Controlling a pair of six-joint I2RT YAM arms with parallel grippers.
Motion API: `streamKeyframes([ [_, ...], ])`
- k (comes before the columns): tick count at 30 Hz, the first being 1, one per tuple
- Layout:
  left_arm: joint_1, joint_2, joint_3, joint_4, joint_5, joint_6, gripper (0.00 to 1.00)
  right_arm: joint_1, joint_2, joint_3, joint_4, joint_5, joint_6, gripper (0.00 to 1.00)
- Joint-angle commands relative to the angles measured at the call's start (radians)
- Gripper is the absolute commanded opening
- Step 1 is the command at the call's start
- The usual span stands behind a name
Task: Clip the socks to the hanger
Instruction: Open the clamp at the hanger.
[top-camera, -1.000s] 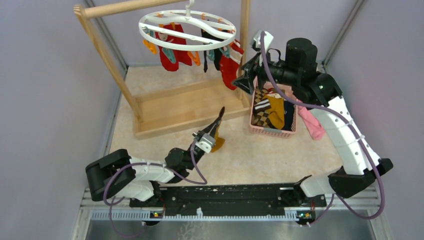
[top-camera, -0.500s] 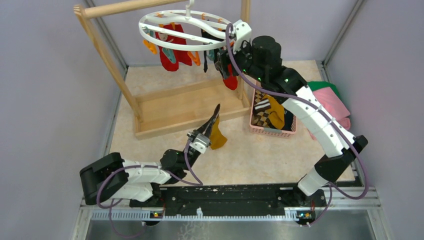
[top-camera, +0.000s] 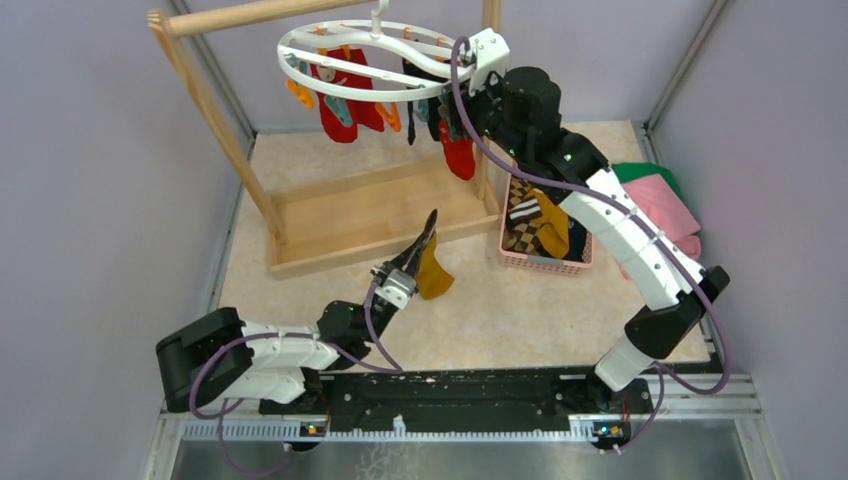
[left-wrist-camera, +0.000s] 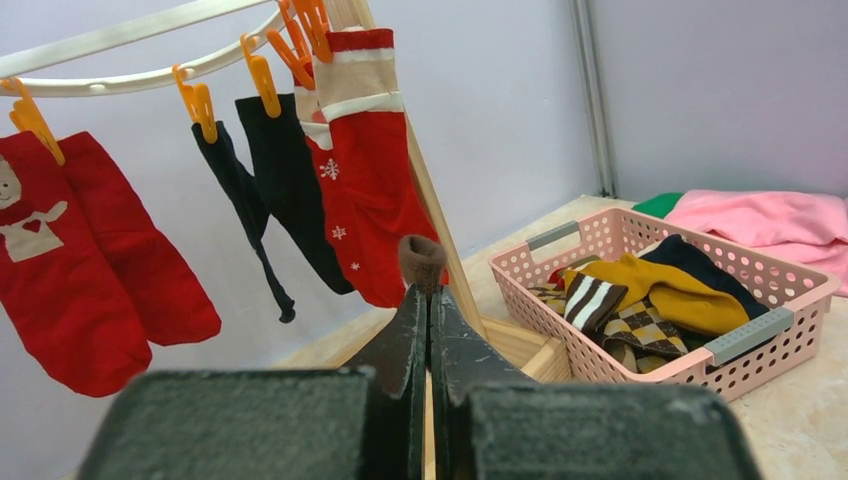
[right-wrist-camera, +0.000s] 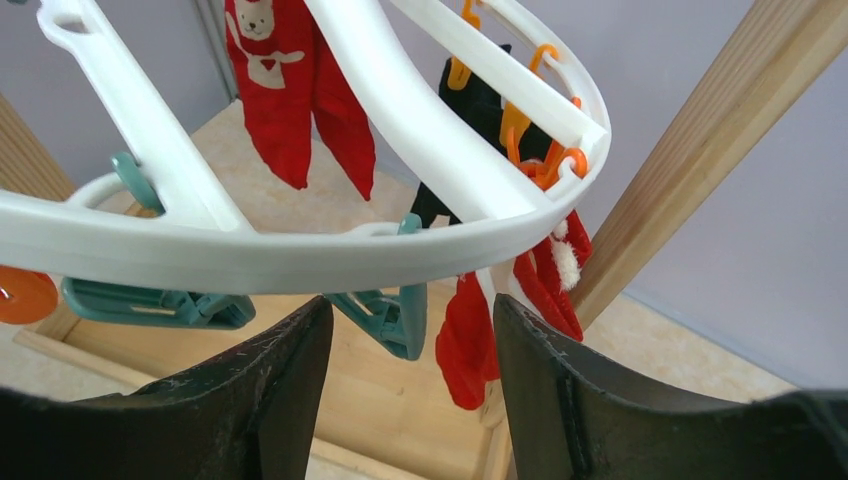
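The white round hanger (top-camera: 330, 45) hangs from the wooden rack with red socks (top-camera: 340, 112), a black sock (left-wrist-camera: 285, 180) and a red-and-white sock (left-wrist-camera: 370, 190) clipped on. My left gripper (top-camera: 428, 228) is shut on a mustard sock (top-camera: 433, 275), held up over the floor; the sock's brown cuff (left-wrist-camera: 422, 260) sticks out past my fingertips. My right gripper (right-wrist-camera: 412, 312) is open just under the hanger's right rim (right-wrist-camera: 420, 235). A teal clip (right-wrist-camera: 395, 318) dangles between its fingers, touching neither.
A pink basket (top-camera: 545, 264) to the right of the rack holds several more socks: mustard, striped, argyle. Pink cloth (top-camera: 662, 205) and green cloth (top-camera: 640, 172) lie at the far right. The wooden rack's base (top-camera: 370, 215) and post (right-wrist-camera: 690, 150) stand close by.
My right arm swung from above the basket up and left to the hanger's right rim. My left gripper shifted slightly left, still holding the mustard sock.
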Motion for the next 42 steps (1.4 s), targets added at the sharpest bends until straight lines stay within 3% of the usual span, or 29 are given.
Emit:
streamKeyframes([
  [1, -0.004, -0.028, -0.011, 0.299, -0.014, -0.016, 0.00, 0.016, 0.015, 0.062, 0.062, -0.005, 0.012, 0.60],
  [28, -0.004, -0.056, -0.028, 0.298, -0.030, -0.034, 0.00, 0.054, 0.025, -0.022, 0.213, 0.116, -0.001, 0.56],
  [34, -0.003, -0.056, -0.028, 0.299, -0.029, -0.035, 0.00, 0.054, 0.035, -0.009, 0.218, 0.110, -0.002, 0.45],
  [42, -0.003, -0.057, -0.026, 0.299, -0.026, -0.033, 0.00, 0.055, 0.032, 0.001, 0.202, 0.094, 0.001, 0.25],
])
